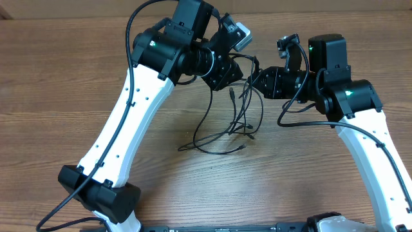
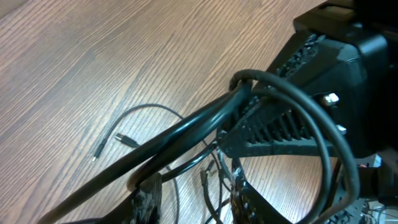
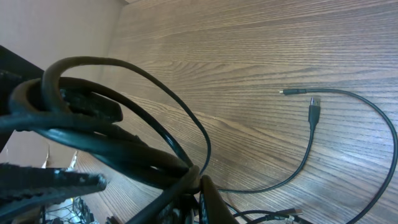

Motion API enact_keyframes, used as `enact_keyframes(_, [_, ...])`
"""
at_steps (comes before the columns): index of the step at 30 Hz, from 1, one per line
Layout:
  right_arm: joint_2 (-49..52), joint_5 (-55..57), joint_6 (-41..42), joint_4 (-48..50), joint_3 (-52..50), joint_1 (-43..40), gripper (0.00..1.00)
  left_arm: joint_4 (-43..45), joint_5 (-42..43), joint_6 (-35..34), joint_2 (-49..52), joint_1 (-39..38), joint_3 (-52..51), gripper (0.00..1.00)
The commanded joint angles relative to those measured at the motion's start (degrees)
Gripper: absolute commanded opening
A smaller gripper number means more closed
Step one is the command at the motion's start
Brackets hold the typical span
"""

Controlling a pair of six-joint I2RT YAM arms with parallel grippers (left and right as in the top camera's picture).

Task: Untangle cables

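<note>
The cables are thin black cords. Part of the bunch is lifted between the two grippers, and the rest hangs down to loops and plug ends on the table (image 1: 226,134). My right gripper (image 1: 256,78) is shut on the cables, its fingertips pinched together on a cord (image 3: 198,180). My left gripper (image 1: 237,72) faces it closely. Its fingers (image 2: 193,198) are spread apart with thin cords (image 2: 208,177) hanging between them and a cord lying over the left finger. A loose cord with a small plug (image 2: 126,139) lies on the table. A silver-tipped USB plug (image 3: 314,112) shows in the right wrist view.
The wooden table (image 1: 58,96) extends to all sides. Both white arms reach in from the front edge, the left arm's base (image 1: 103,193) at the lower left. The arms' own thicker black wires run along them (image 1: 132,38).
</note>
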Motion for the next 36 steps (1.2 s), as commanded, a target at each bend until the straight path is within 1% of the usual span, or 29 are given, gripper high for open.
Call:
enact_keyframes(1, [-0.15, -0.28, -0.02, 0.15, 0.44, 0.07, 0.04, 0.15, -1.7, -0.02, 0.11, -0.11, -0.33, 0.38])
enact_keyframes(3, [-0.15, -0.28, -0.02, 0.15, 0.44, 0.07, 0.04, -0.15, -1.7, -0.02, 0.09, -0.11, -0.33, 0.38])
enact_keyframes(6, [-0.15, -0.28, -0.02, 0.15, 0.44, 0.07, 0.04, -1.42, -2.05, -0.02, 0.09, -0.11, -0.33, 0.46])
enact_keyframes(9, [-0.15, -0.28, -0.02, 0.15, 0.44, 0.07, 0.04, -1.6, -4.5, -0.04, 0.11, -0.11, -0.33, 0.43])
enact_keyframes(14, [-0.15, -0.28, -0.02, 0.28, 0.44, 0.07, 0.04, -0.59, -5.38, -0.02, 0.11, -0.11, -0.33, 0.42])
enact_keyframes(15, [-0.15, -0.31, 0.0, 0.35, 0.44, 0.07, 0.04, 0.02, -6.67, -0.07, 0.13, -0.13, -0.55, 0.41])
enact_keyframes(19, [-0.15, -0.28, -0.02, 0.35, 0.44, 0.07, 0.04, 1.95, -6.71, -0.87, 0.2, -0.13, -2.38, 0.42])
enact_keyframes(22, [-0.15, -0.28, -0.02, 0.35, 0.44, 0.07, 0.04, 3.85, -6.45, -2.99, 1.01, -0.11, -4.13, 0.37])
enact_keyframes(26, [-0.15, -0.28, -0.02, 0.33, 0.44, 0.07, 0.04, 4.72, -5.68, -5.64, 1.64, -0.11, -4.13, 0.06])
enact_keyframes(27, [-0.15, -0.28, -0.02, 0.33, 0.44, 0.07, 0.04, 5.18, -5.05, -5.68, 1.57, -0.11, -4.07, 0.04])
enact_keyframes(28, [-0.15, -0.28, -0.02, 0.33, 0.44, 0.07, 0.04, 6.01, -3.54, -5.73, 1.49, -0.11, -3.72, 0.04])
enact_keyframes(31, [-0.15, 0.2, -0.04, 0.04, 0.44, 0.07, 0.04, 6.62, -3.06, -6.1, 1.16, -0.04, -2.71, 0.04])
enact_keyframes(33, [-0.15, 4.31, 0.0, -1.95, 0.44, 0.07, 0.06, 6.47, -3.08, -6.08, 0.31, 0.13, -1.88, 0.04])
enact_keyframes(36, [-0.15, 9.73, 0.02, -4.98, 0.44, 0.07, 0.07, 6.34, -3.06, -6.27, -1.09, 0.87, -1.4, 0.04])
